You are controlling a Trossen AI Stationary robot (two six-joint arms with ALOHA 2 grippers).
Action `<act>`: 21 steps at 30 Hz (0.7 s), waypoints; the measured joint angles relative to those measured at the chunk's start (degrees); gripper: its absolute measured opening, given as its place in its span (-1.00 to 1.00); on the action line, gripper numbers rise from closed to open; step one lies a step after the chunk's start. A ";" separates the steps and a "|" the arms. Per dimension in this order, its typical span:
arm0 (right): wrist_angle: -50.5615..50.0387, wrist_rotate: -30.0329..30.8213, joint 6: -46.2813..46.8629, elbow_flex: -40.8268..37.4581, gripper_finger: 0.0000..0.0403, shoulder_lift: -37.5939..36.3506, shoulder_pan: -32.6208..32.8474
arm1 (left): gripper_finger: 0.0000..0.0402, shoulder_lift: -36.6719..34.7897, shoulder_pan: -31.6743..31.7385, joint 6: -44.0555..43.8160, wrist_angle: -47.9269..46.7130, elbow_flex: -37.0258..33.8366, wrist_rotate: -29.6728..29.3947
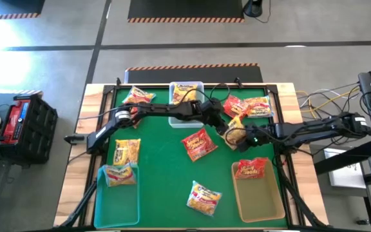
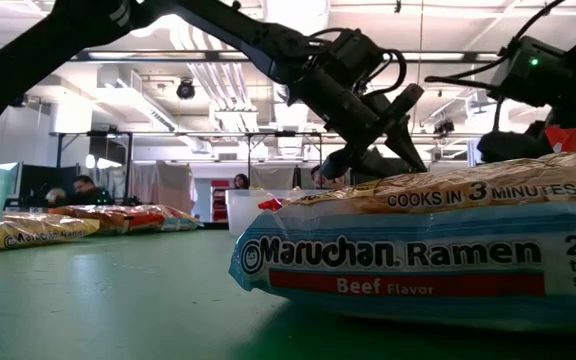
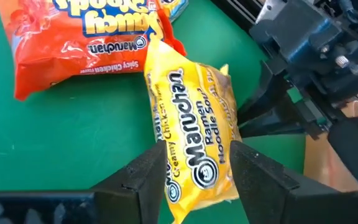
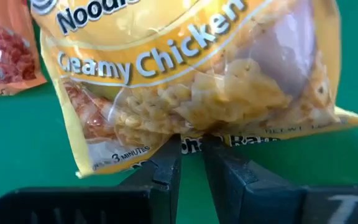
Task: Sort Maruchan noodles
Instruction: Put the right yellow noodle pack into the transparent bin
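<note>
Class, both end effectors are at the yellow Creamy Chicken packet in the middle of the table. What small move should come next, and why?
Probably the left end effector should close on the yellow Creamy Chicken packet: its fingers straddle the packet with gaps showing, while the right end effector pinches the packet's edge, holding it up as if for a handover.

Bright overhead ceiling lights, even; arms go near-silhouette vs that glare. Soft shadows under left gripper. Close to right gripper, packet a bit soft, w/ sheen.
</note>
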 joint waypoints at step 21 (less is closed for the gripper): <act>-0.35 -0.88 7.49 6.17 -0.69 -4.60 -0.01 | 0.10 3.52 0.24 -7.73 0.84 1.88 1.80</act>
